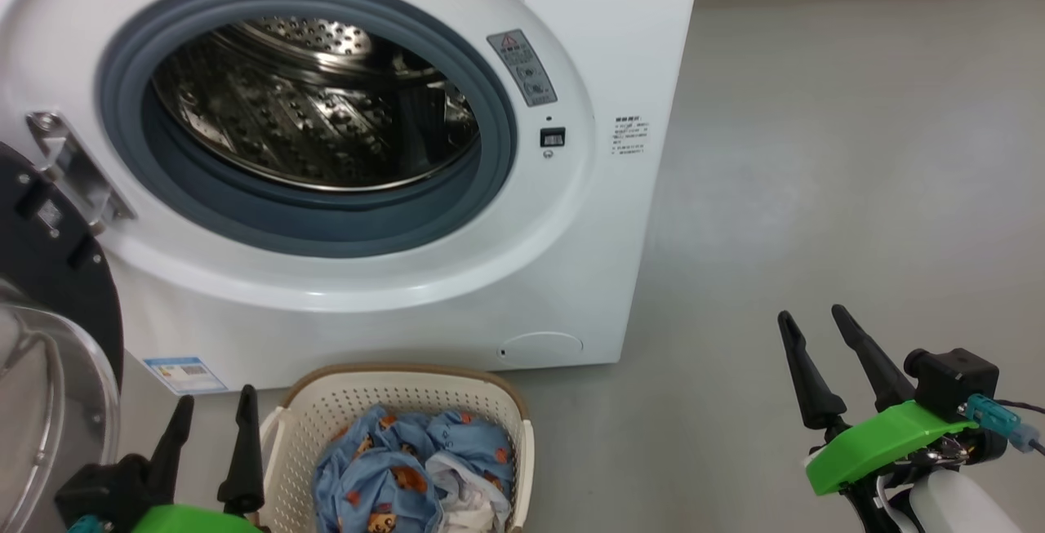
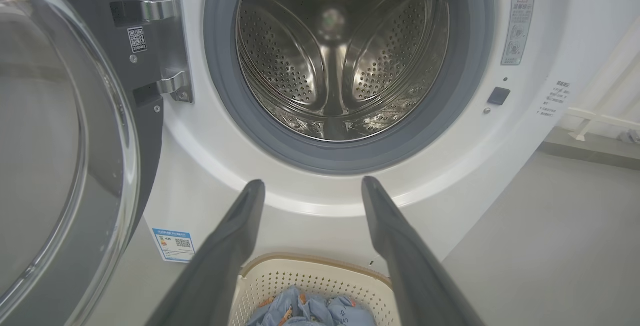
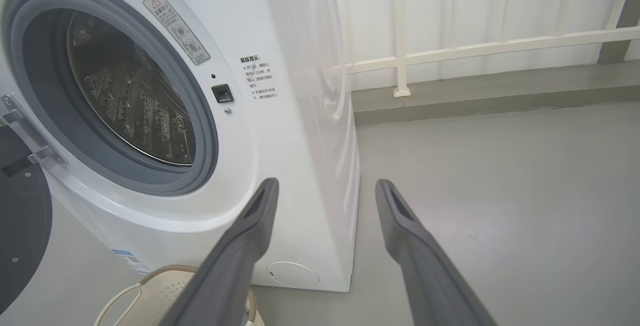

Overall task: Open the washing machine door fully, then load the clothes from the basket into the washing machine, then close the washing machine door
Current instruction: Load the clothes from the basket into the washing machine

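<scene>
Jaws of both your grippers stand wide apart and hold nothing. Just right of your left gripper (image 1: 215, 398) sits the basket (image 1: 400, 375), with the clothes (image 1: 408, 459) heaped inside; its long axis I cannot tell. Left of this gripper the washing machine door (image 1: 61, 272) stands open, glass bowl bulging toward the gripper. Ahead of the fingertips, the washing machine (image 1: 588, 255) turns its drum (image 1: 310, 117) mouth toward you. Your right gripper (image 1: 812, 314) hovers over grey floor (image 1: 857, 149), right of the machine. The blue label (image 1: 186, 374) and the warning-triangle sticker (image 1: 522, 68) have print too small to read; a QR code (image 2: 137, 39) sits beside the hinge (image 2: 170, 36).

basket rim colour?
Brown, woven look, on the cream perforated basket. Clearest in the head view.
</scene>
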Robot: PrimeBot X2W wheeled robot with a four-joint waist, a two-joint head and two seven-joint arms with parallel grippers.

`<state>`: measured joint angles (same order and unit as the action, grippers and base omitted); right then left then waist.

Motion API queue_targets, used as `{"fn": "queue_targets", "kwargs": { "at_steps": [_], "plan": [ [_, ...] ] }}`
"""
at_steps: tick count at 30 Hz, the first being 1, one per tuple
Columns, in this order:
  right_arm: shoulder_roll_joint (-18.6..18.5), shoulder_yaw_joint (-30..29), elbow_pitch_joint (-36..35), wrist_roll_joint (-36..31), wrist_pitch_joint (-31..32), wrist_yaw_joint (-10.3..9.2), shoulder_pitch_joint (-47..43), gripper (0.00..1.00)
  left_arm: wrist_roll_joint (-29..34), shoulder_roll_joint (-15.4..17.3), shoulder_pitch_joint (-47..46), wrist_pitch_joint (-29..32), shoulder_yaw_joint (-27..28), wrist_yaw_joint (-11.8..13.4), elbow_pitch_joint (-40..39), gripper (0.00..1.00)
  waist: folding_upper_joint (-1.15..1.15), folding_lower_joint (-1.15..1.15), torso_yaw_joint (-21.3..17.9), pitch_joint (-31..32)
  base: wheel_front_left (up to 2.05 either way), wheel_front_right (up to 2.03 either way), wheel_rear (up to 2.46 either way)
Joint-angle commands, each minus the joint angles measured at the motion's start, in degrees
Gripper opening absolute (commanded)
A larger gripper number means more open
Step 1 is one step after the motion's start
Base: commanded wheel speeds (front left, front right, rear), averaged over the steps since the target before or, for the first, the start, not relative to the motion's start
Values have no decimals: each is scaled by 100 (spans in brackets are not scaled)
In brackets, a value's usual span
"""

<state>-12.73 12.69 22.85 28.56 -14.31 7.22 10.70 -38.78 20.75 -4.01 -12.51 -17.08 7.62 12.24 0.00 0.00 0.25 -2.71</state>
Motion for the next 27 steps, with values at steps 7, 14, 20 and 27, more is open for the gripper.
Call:
{"fn": "queue_targets", "kwargs": {
  "at_steps": [7, 14, 20, 27],
  "plan": [
    [36, 24, -141, -137, -69, 26, 358, 100, -33, 59, -654, 104, 49, -161, 365, 100, 0, 0, -164, -680, 0, 0, 0],
    [190, -43, -228, -253, -69, 26, 565, 100, -80, -25, -1166, 125, -67, -454, 1134, 100, 0, 0, -295, -1299, 0, 0, 0],
    [329, -71, -302, -349, -69, 26, 768, 100, -70, -111, -1672, 195, -220, -720, 1938, 100, 0, 0, -378, -1826, 0, 0, 0],
    [453, -66, -393, -467, -69, 26, 1043, 100, -38, -237, -2360, 241, -389, -1053, 3046, 100, 0, 0, -479, -2419, 0, 0, 0]
  ]
}}
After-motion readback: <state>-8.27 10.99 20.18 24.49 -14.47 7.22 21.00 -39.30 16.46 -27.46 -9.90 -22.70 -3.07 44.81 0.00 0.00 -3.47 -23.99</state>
